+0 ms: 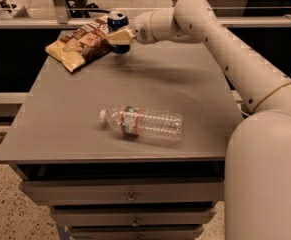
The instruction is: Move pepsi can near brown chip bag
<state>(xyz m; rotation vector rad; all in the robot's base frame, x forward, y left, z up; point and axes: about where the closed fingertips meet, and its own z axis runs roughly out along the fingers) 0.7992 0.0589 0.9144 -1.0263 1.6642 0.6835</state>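
The pepsi can is dark blue with a silver top and stands upright in my gripper, held at the far side of the table. My gripper is shut on the can, with a tan finger across its front. The brown chip bag lies flat at the table's far left corner, tan at the edges and dark brown in the middle. The can is right beside the bag's right edge. Whether the can rests on the table or hangs just above it I cannot tell.
A clear plastic water bottle with a red-and-white label lies on its side in the middle of the grey table. Drawers sit under the table's front edge. My white arm reaches in from the right.
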